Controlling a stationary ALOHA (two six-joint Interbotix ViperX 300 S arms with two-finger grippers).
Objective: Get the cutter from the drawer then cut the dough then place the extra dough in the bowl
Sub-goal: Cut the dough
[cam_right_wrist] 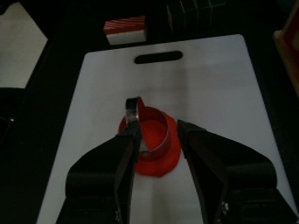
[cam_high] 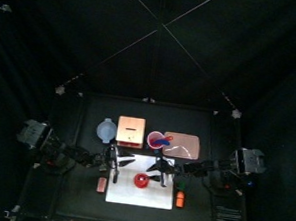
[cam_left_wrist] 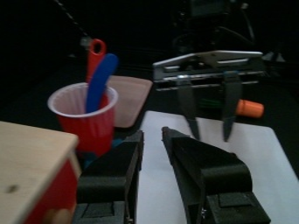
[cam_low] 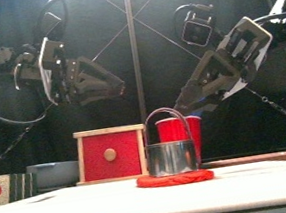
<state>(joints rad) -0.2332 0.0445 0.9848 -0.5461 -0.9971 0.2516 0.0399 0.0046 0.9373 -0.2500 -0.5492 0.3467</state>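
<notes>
The round metal cutter [cam_low: 171,155] with its wire handle stands on the flat red dough [cam_low: 174,179] in the middle of the white cutting board [cam_high: 161,200]. My right gripper [cam_right_wrist: 160,133] hangs open just above the cutter [cam_right_wrist: 145,128], one jaw to each side of it, not touching. In the left wrist view the right gripper [cam_left_wrist: 205,109] also shows its fingers apart and empty. My left gripper [cam_left_wrist: 152,144] is held above the board's left side, jaws apart and empty. The wooden box [cam_low: 111,154] has its red drawer front pushed in. The blue-grey bowl [cam_low: 55,173] stands left of the box.
A red cup [cam_left_wrist: 84,112] holding a blue and a red toy knife stands behind the board, right of the box. The pink tray [cam_high: 184,145] lies at the back right. Small toys lie beside the board, an orange one [cam_high: 178,199] on the right and a red-and-white one [cam_high: 102,184] on the left.
</notes>
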